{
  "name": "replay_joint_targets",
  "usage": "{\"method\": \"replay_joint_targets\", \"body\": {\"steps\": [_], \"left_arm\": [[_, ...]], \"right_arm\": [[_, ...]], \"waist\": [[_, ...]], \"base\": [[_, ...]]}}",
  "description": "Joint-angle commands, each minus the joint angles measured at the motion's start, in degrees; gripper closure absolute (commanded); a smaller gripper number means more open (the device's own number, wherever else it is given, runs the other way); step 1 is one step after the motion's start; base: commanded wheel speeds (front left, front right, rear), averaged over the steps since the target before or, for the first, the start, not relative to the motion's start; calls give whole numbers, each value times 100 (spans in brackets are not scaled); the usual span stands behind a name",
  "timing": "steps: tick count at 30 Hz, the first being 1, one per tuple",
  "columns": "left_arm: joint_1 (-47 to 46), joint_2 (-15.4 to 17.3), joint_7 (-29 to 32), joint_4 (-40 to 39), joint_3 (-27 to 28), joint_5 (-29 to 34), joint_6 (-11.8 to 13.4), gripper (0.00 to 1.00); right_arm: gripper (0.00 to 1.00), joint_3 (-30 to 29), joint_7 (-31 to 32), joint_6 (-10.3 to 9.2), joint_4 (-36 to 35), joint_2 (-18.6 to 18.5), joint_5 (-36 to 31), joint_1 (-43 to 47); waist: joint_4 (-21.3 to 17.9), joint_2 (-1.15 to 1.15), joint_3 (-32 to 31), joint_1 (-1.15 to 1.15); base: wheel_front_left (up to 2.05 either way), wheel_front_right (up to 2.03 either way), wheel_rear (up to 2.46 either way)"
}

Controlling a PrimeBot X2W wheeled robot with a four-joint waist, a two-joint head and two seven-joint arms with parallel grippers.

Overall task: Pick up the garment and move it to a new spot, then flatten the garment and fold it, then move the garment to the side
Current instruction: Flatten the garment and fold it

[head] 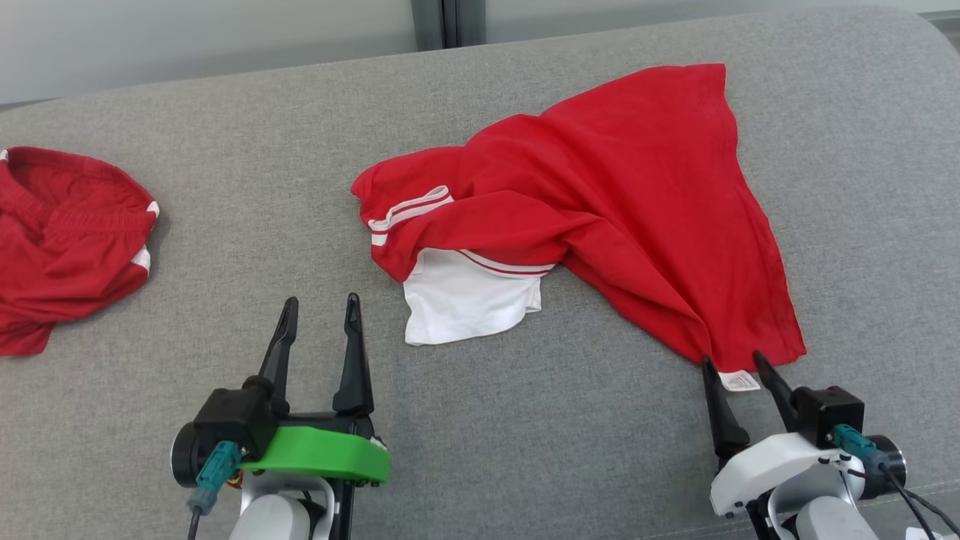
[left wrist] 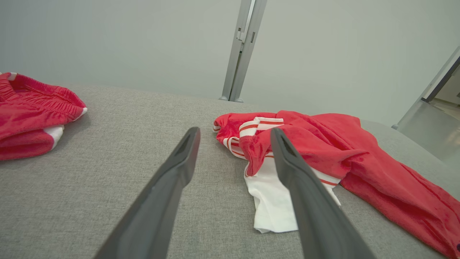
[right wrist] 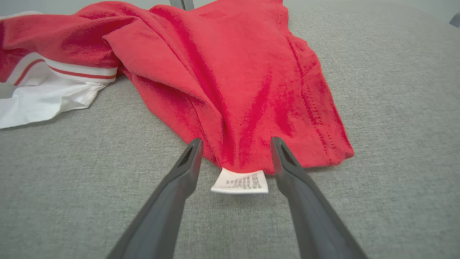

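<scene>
Right tool (head: 731, 358): fingers apart, nothing clamped. The tips are set either side of the white label (right wrist: 240, 181) at the near hem corner of the garment (head: 622, 187). Whether they touch the cloth cannot be told.

Left tool (head: 321, 298): fingers apart, empty, held over the grey surface (head: 525, 450), near the garment's white panel (head: 461, 300) but apart from it.

Garment: laid on the surface, bunched, not flat. The red body is spread from the label corner toward the far edge. The striped end is rolled over on the left tool's side, with the white panel tucked beneath it.

Step judged in hand: flattening, barely begun. Folding and moving aside are not yet done.

Method note: the label corner is best pinched through the hem itself. The label alone is judged likely to slip. The bunched striped end should be taken by the left tool. The two ends should then be drawn apart low over the surface, so that the deep creases running from the label corner are pulled out.

Surroundings: a second red garment (head: 67, 232) is lying well apart from the garment, beyond the left tool, and should be kept out of any sweep. Nothing is seen between either tool and the garment.
</scene>
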Motion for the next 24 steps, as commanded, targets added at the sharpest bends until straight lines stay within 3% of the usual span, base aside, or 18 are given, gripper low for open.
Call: {"method": "replay_joint_targets", "body": {"steps": [1, 13, 24], "left_arm": [[8, 21, -4, 16, 48, -32, -31, 0], [76, 12, -4, 264, 96, -177, -116, 0], [196, 10, -4, 467, 200, -340, -167, 0]], "right_arm": [[0, -11, -63, -8, -108, -4, 58, -40], [0, -133, -109, -8, -838, -168, 104, -355], [0, 37, -138, -8, -814, -27, 232, -566]], "waist": [[-7, 0, -17, 0], [42, 0, -226, 0], [133, 0, -431, 0]], "base": [[0, 0, 0], [0, 0, 0], [0, 0, 0]]}}
